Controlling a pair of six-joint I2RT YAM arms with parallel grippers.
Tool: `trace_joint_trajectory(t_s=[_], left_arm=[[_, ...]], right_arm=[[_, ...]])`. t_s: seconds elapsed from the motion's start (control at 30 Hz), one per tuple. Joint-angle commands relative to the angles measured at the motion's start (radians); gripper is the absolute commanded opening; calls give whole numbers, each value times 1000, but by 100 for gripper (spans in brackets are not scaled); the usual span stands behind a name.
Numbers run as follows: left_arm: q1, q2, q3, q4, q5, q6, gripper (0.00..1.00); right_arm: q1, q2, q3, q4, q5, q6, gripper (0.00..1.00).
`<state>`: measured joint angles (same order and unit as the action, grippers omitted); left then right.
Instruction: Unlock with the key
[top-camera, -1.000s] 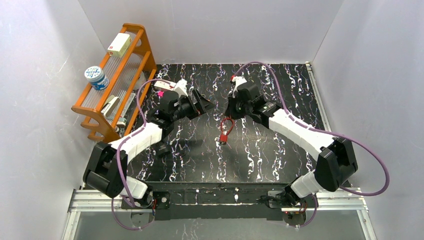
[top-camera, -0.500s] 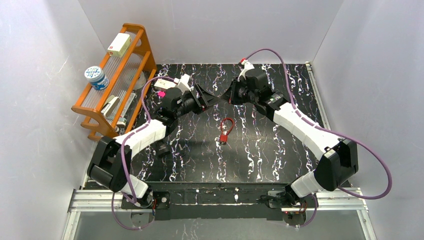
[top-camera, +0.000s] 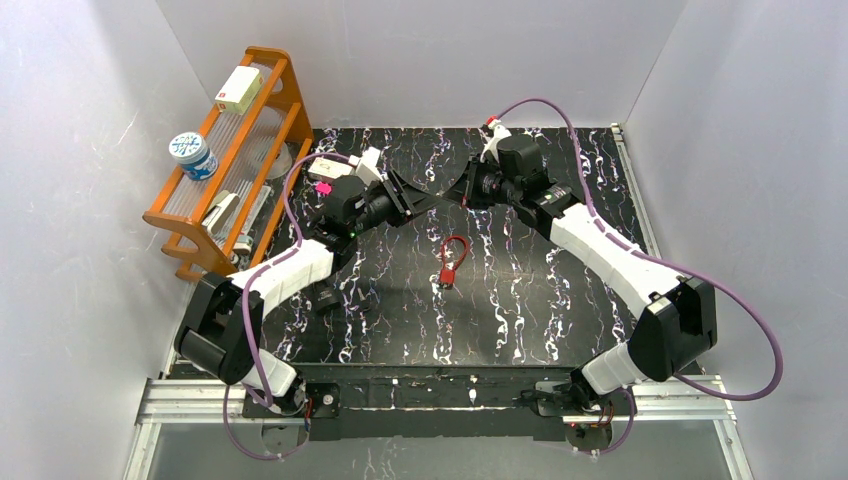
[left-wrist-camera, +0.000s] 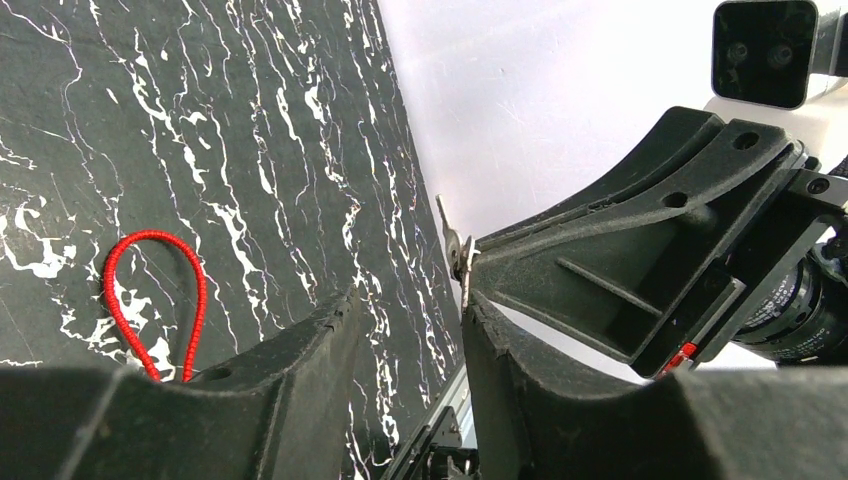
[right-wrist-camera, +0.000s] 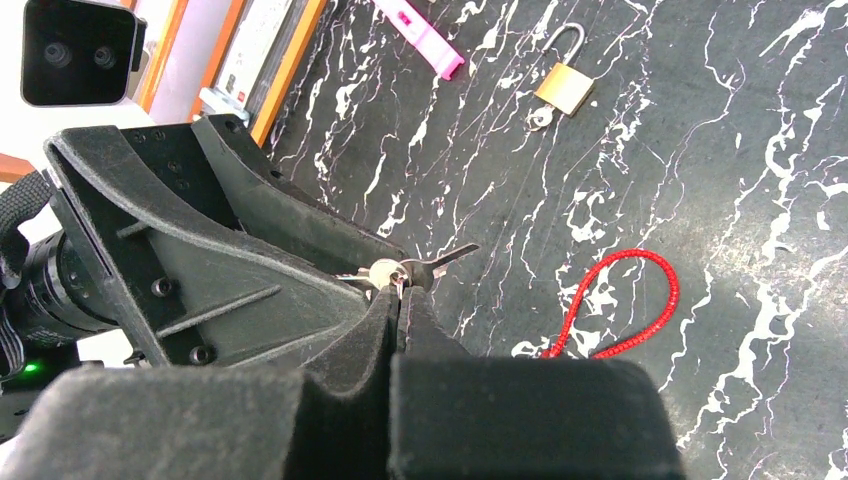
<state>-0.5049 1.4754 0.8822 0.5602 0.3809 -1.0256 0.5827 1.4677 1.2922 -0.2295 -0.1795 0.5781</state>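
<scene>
My right gripper (top-camera: 460, 193) is shut on a small silver key (right-wrist-camera: 402, 270), whose blade sticks out past the fingertips. The key also shows in the left wrist view (left-wrist-camera: 459, 252). My left gripper (top-camera: 416, 200) is open and faces the right one tip to tip, one finger (left-wrist-camera: 500, 340) right beside the key. Both hang above the far middle of the mat. A red padlock with a red cable loop (top-camera: 450, 262) lies on the mat nearer the arms' bases, apart from both grippers. A brass padlock (right-wrist-camera: 565, 86) lies on the mat in the right wrist view, shackle raised.
An orange wooden rack (top-camera: 230, 160) stands at the far left with a white box and a round tin on it. A pink pen-like thing (top-camera: 322, 186) lies beside it. A small dark object (top-camera: 328, 300) lies on the mat by the left arm. White walls enclose the marbled black mat (top-camera: 520, 320).
Both grippers have risen and moved toward the far wall, away from the red padlock, and closed in on each other. Over the last half second they have barely moved.
</scene>
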Motion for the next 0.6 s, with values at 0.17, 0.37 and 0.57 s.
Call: trace_joint_trajectory(t_s=[0.17,0.37,0.57], left_arm=[[-4,-11,43,28,-2,16,40],[-5,-5,46,39,10,21,38],[-4,10,49,43,35,19,24]], right_arm=[[-7,14,-5,11,-32,3,1],[-8,29,-3,3,-36,2,1],[-10,32,2,2,-38,2,1]])
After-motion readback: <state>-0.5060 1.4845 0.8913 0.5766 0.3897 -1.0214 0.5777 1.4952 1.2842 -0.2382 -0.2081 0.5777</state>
